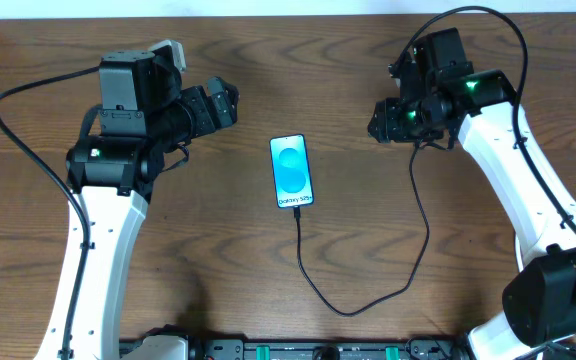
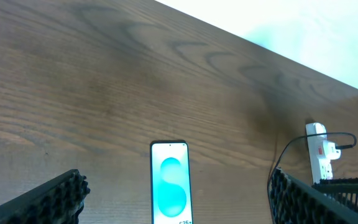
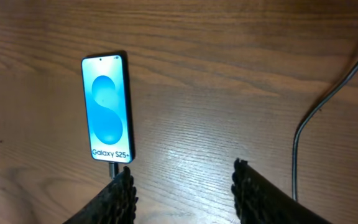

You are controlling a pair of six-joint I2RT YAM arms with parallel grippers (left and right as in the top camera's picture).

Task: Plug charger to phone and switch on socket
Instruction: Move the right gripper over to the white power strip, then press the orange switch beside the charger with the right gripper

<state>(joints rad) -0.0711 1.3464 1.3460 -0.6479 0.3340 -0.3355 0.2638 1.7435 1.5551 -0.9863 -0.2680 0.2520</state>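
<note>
Right wrist view showed your right fingers (image 3: 120, 196) half open, holding nothing. The phone (image 3: 107, 118) lay flat on the worktop (image 3: 229, 74) just ahead of them, the charger (image 3: 296, 143) apparently seated in its lower edge. Your left fingers (image 2: 55, 199) were spread wide, with the socket (image 2: 316, 140) beyond them. Its red switch (image 2: 322, 154) looked small and stiff, and the light strip may slide, so press squarely with one fingertip.

White arm links (image 1: 103, 250); black joints, cables; green LEDs (image 1: 473, 86); ribbed black fingers (image 3: 120, 199).
</note>
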